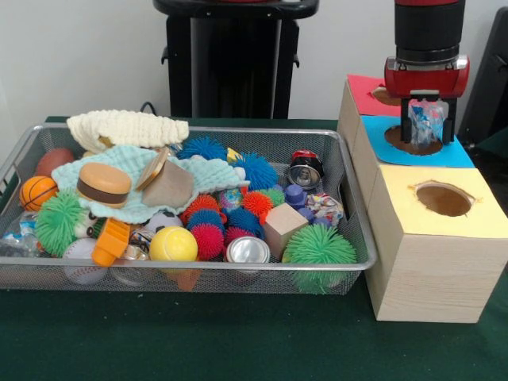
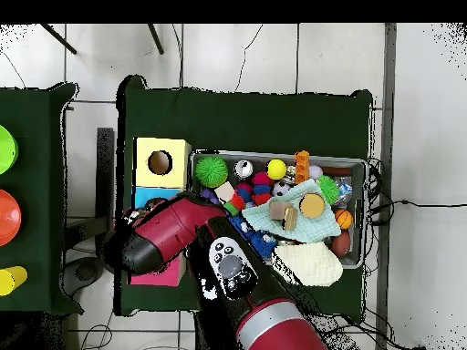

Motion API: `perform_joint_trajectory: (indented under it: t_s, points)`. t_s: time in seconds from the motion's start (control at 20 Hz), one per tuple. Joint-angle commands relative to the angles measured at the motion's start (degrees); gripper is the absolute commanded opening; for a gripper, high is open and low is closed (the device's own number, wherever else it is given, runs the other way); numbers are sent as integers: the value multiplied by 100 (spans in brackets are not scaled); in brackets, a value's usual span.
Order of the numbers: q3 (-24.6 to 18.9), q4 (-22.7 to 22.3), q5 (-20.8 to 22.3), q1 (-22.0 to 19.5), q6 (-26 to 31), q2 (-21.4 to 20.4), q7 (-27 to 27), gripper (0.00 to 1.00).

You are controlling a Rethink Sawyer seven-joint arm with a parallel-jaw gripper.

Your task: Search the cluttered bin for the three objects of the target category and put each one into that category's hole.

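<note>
While hanging over the blue hole (image 1: 414, 144), gripper (image 1: 429, 127) jaws clamped on crinkled plastic wrapper (image 1: 429, 119)

The desk (image 1: 238, 341) is dark green. The wire bin (image 1: 198, 274) is silvery grey. In it lie a yellow ball (image 1: 173, 244), an orange basketball (image 1: 36, 191) with black lines, fuzzy green (image 1: 319, 246), red (image 1: 208, 240) and blue (image 1: 255, 170) spiky balls, a cream knitted cloth (image 1: 127, 127) and a pale mint cloth (image 1: 119, 171). The pale wooden box (image 1: 429, 262) has yellow (image 1: 476, 210), blue (image 1: 460, 155) and red (image 1: 361, 95) tops.

A lab — robot arm (image 2: 182, 232), green-clothed table (image 1: 238, 341), tiled floor (image 2: 274, 55).
</note>
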State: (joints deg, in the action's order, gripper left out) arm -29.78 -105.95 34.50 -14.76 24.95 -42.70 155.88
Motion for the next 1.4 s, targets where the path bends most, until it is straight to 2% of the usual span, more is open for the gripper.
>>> perform_joint_trajectory:
  t_s: [0.05, 0.5, 0.65, 0.9, 1.1, 1.4]
  points:
    - [69, -937, -119, 51, 44, 440, -69, 100]
    - [-23, -951, -174, -90, 132, 458, -261, 100]
    - [82, -965, -118, -4, 60, 371, -158, 100]
    - [62, -1028, -232, 96, 340, 118, -176, 100]
    - [-94, -1207, -601, 105, 791, -345, -255, 100]
    - [-26, -1227, -732, 280, 840, -491, -279, 100]
